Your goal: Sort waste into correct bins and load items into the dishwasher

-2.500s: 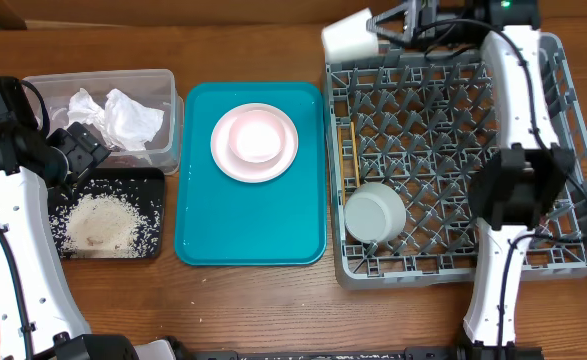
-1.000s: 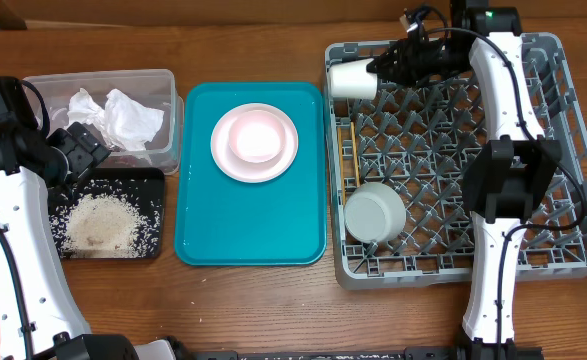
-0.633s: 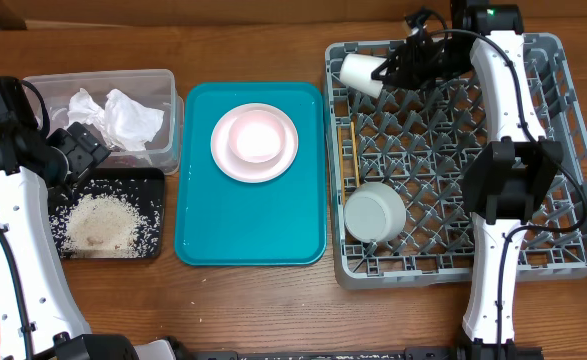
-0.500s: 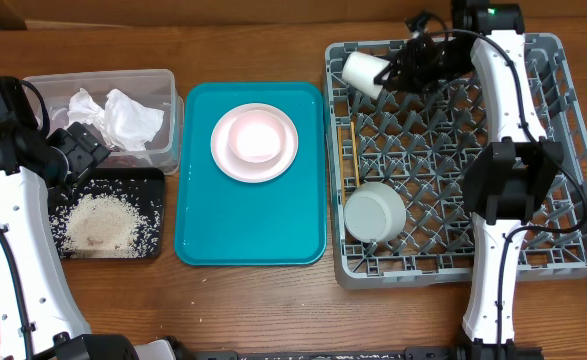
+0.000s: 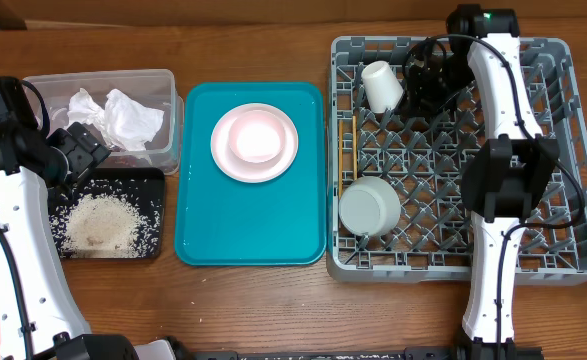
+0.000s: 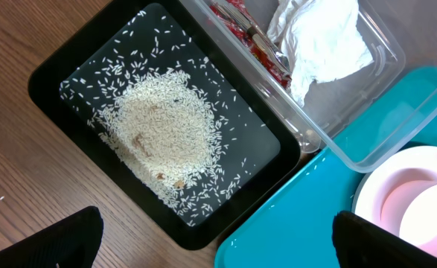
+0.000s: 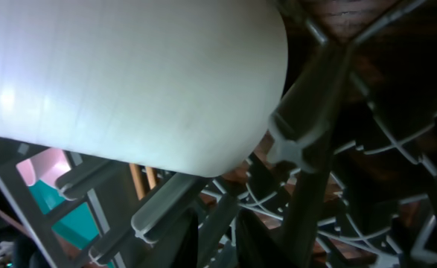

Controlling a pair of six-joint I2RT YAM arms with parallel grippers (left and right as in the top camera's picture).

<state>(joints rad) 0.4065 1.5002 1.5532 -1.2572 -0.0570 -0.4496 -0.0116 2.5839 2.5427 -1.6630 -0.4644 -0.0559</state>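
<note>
Sitting in one grey rack [image 5: 548, 240] are one white cup [image 5: 381, 85] and one grey-green bowl [image 5: 366, 205]. Left gripper [image 6: 218, 244] is spread apart; right gripper [image 5: 420, 82], beside the cup, is partly open.

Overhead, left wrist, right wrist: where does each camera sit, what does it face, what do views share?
Overhead: above the table, facing straight down on left arm, right arm, dish rack, teal tray.
Left wrist: on the left arm, facing down at rice in the black tray, clear tub, pink plate; own fingertips at bottom corners.
Right wrist: low in the rack, close to the white cup.
Shared: overhead also shows black tray, tub, plate, cup.
</note>
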